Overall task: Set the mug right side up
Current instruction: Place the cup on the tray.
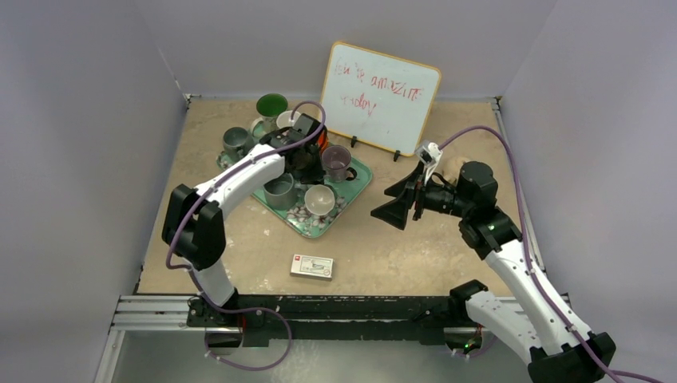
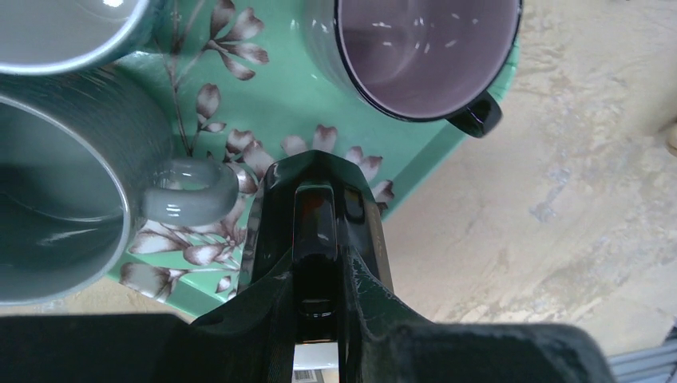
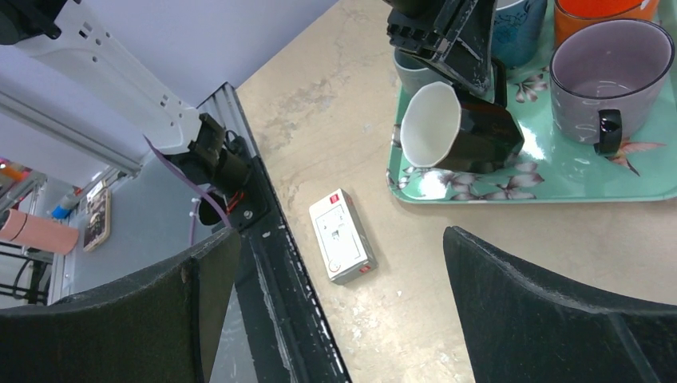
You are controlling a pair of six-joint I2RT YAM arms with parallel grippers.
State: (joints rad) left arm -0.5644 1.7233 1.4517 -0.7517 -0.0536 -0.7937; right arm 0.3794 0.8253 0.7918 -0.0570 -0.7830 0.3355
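The mug (image 3: 471, 132) is black with a white inside and lies tipped on its side over the green flowered tray (image 3: 559, 171), its mouth towards the table's near edge. In the top view its white inside (image 1: 319, 199) shows. My left gripper (image 3: 479, 68) reaches down from above and is shut on the mug's black handle (image 2: 315, 231). I cannot tell whether the mug rests on the tray or hangs just above it. My right gripper (image 1: 395, 211) is open and empty, held in the air to the right of the tray.
On the tray stand a purple mug (image 1: 337, 163), a grey mug (image 1: 279, 191), an orange mug (image 3: 607, 12) and a blue mug (image 3: 519, 28). A green cup (image 1: 271, 105) and another grey mug (image 1: 235, 141) stand behind. A white box (image 1: 311, 266) lies near the front edge. A whiteboard (image 1: 382, 96) stands at the back.
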